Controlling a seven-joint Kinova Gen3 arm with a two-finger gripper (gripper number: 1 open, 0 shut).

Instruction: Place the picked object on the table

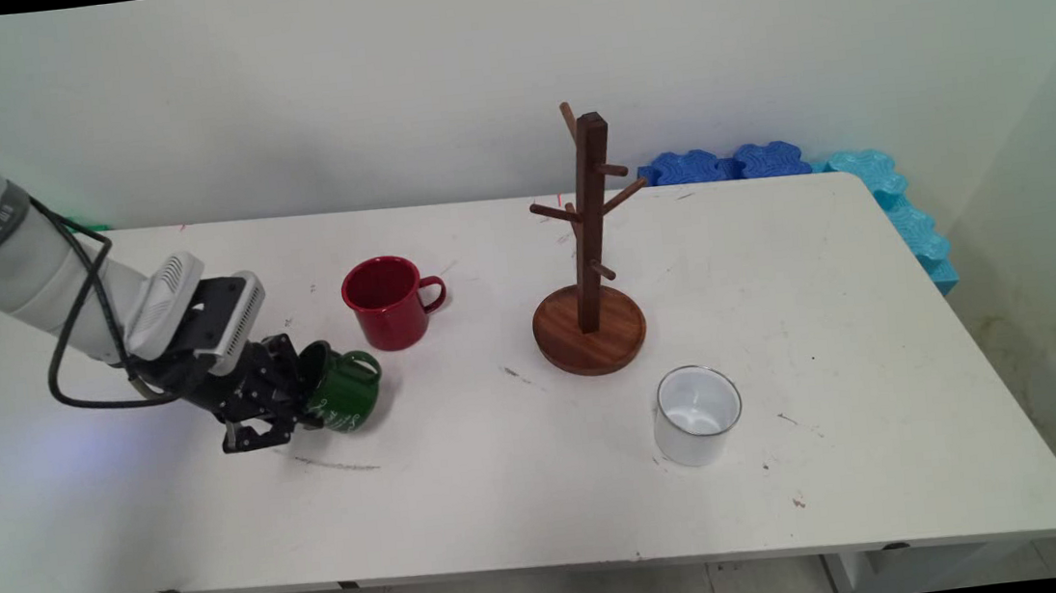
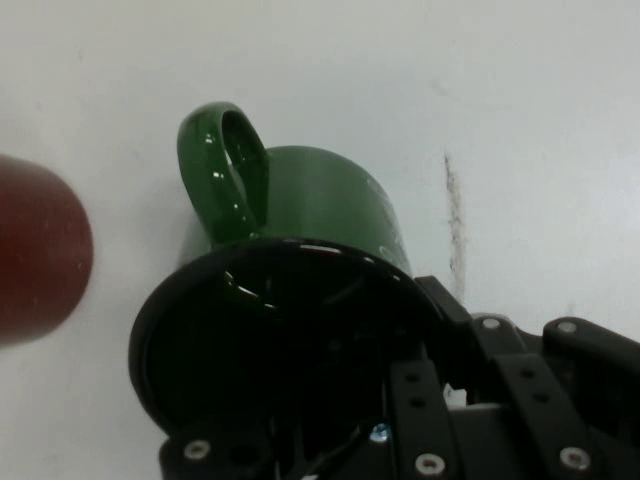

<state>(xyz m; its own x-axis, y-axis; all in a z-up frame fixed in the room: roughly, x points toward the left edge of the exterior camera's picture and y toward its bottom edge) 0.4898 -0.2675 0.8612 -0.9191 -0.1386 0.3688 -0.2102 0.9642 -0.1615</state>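
A robot test lab: bare white table [image 1: 508,492], plain wall [image 1: 371,79], blue foam mats [image 1: 908,221] stacked alongside.

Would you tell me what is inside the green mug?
One finger of the gripper reaches into the green mug over its rim. The hand view shows only dark interior; the linkage hides the bottom, so other contents cannot be ruled out.

Glossy enamel green mug [image 1: 346,388] [image 2: 300,215]; wood mug tree [image 1: 590,261].
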